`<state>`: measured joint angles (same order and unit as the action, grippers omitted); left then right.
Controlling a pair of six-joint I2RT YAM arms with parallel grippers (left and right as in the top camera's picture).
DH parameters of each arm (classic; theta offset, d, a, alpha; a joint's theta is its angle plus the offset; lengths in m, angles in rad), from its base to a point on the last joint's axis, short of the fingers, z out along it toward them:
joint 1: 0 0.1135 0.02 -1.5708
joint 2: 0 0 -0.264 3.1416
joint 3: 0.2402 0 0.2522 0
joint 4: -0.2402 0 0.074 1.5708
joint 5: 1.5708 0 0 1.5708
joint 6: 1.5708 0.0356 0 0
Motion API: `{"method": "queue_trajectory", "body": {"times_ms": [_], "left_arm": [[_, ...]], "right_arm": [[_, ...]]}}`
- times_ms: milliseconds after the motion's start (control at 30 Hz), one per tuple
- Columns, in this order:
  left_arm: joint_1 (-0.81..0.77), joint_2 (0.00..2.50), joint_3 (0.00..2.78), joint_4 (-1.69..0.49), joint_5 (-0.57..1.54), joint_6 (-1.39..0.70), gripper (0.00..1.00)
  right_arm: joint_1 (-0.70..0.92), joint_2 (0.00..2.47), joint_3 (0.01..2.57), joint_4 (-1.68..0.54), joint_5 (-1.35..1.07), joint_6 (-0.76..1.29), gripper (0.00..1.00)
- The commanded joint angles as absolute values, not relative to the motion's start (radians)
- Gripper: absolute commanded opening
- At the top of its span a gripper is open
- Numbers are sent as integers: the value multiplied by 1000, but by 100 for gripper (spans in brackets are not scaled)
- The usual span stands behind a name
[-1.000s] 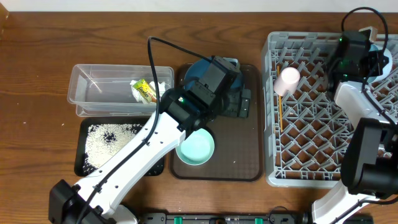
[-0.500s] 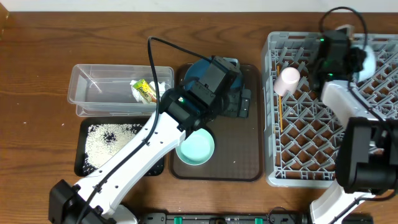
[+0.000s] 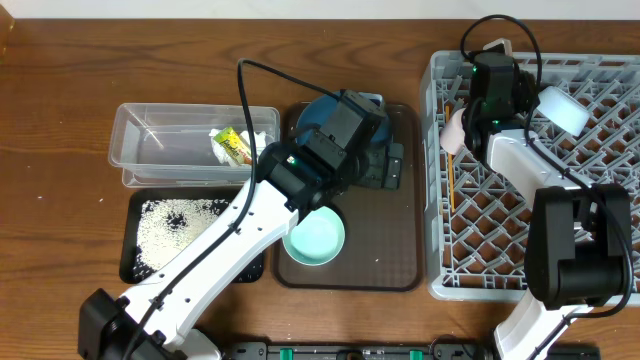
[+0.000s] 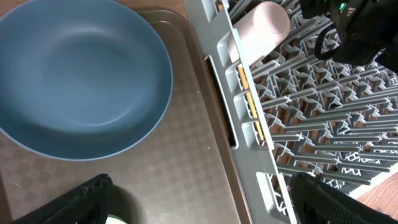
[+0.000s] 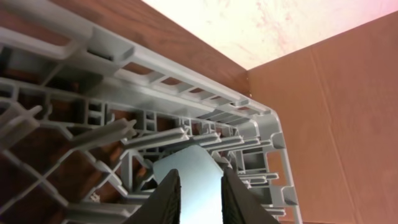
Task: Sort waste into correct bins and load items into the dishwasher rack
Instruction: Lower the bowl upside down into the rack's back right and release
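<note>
The large blue plate (image 3: 310, 112) (image 4: 74, 74) lies at the back of the brown serving tray. My left gripper (image 3: 386, 166) (image 4: 208, 205) is open and empty high above the tray. The mint bowl (image 3: 314, 240) sits at the tray's front. My right gripper (image 3: 530, 95) (image 5: 202, 199) has let go of the small light-blue bowl (image 3: 563, 108) (image 5: 196, 174), which lies tilted in the back of the dishwasher rack (image 3: 600, 285). The pink-white cup (image 3: 455, 132) (image 4: 261, 28) and chopsticks (image 3: 451, 190) (image 4: 247, 93) lie in the rack's left side.
The brown serving tray (image 3: 390, 255) sits between the bins and the rack. The clear tub (image 3: 160, 150) holds the yellow-green wrapper (image 3: 232, 147) and white tissue (image 3: 262, 138). The black tray (image 3: 135, 265) holds rice (image 3: 175, 225). A cardboard wall (image 5: 348, 118) stands beyond the rack's corner.
My right gripper has moved left along the back of the rack, carrying the light-blue bowl with it. The left arm has not moved.
</note>
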<state>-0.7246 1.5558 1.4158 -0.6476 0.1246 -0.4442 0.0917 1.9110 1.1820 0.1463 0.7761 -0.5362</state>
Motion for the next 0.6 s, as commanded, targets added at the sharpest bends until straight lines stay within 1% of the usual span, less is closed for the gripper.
{"method": "queue_trajectory", "body": {"times_ms": [0, 100, 200, 233, 267, 300, 400, 500, 567], "left_arm": [[-725, 1549, 1425, -649, 120, -439, 93], [-725, 1549, 1425, -649, 120, -439, 93], [-725, 1549, 1425, -649, 120, -439, 93], [-725, 1549, 1425, -649, 120, -439, 93], [-725, 1549, 1425, -649, 120, -439, 94], [-725, 1549, 1425, -649, 120, -439, 94], [-725, 1549, 1425, -649, 120, -439, 94], [-725, 1549, 1425, -649, 120, -439, 93], [-725, 1549, 1425, -649, 120, -439, 93]], "right_arm": [[95, 1882, 1176, 125, 772, -444, 21], [95, 1835, 1176, 107, 746, -399, 22], [92, 1770, 1176, 82, 694, -360, 20], [86, 1741, 1176, 70, 661, -340, 15], [79, 1720, 1176, 60, 636, -321, 6], [68, 1698, 1176, 52, 612, -290, 1], [19, 1647, 1176, 22, 523, -196, 1], [-60, 1627, 1176, -20, 394, -81, 1], [-114, 1629, 1176, -36, 310, -42, 1]]}}
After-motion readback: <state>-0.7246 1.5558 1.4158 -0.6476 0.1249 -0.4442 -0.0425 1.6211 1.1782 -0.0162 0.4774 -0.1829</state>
